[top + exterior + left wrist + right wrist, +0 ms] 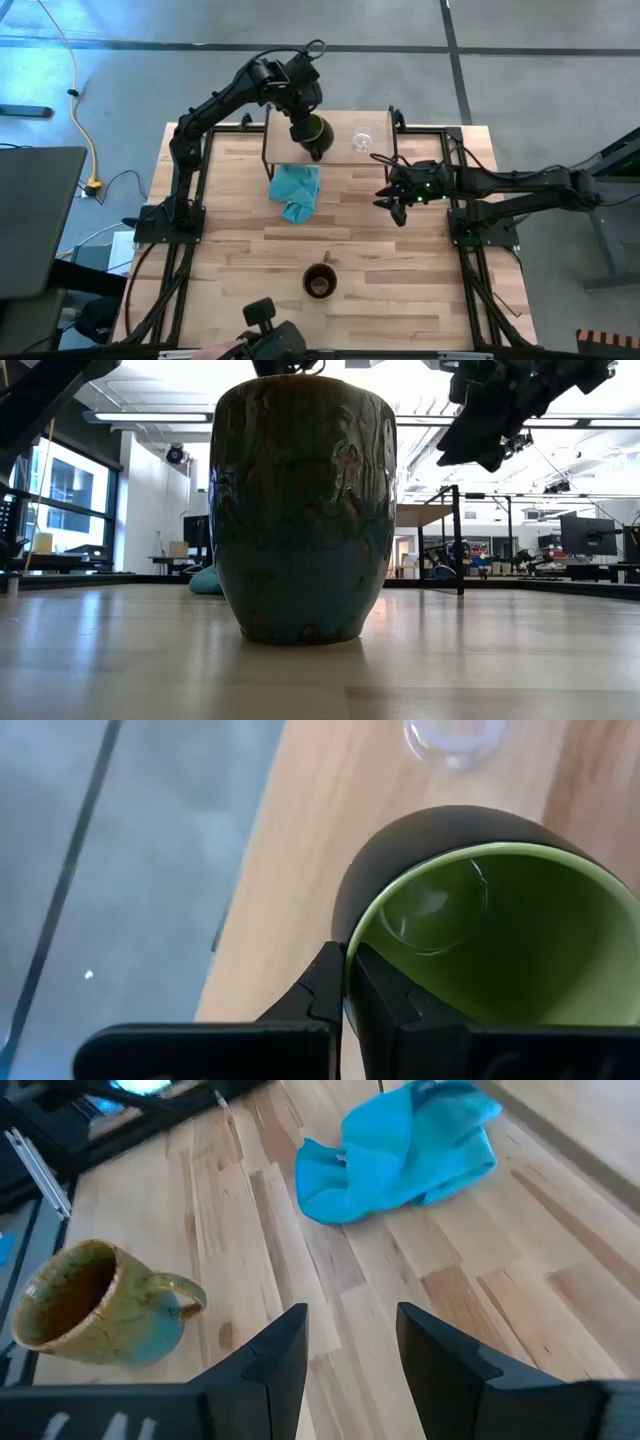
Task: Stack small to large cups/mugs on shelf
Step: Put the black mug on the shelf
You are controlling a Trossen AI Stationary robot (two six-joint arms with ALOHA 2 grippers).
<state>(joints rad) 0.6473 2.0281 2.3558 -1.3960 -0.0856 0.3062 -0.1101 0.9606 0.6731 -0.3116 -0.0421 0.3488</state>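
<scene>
The dark mug, green within (316,137), is over the front left part of the light-wood shelf (340,150), with my left gripper (303,127) shut on it; it also shows in the left wrist view (500,940). The small clear glass cup (362,138) stands on the shelf to the mug's right and also shows in the left wrist view (455,740). The larger brown mug (320,282) stands on its base on the table near the front edge, and also shows in the right wrist view (95,1305). My right gripper (396,203) is open and empty above the table, right of the teal cloth. My left gripper holds the mug by its wall at the rim (347,965), one finger (385,1000) inside and one finger (318,992) outside. The fingers come from above, pointing down. The mug's mouth is tipped to one side; whether its base rests on the shelf I cannot tell.
A crumpled teal cloth (297,190) lies on the table just in front of the shelf. The shelf's black legs (460,540) stand at its corners. The brown mug fills the middle of the low view (300,510). Black frame rails run along both table sides.
</scene>
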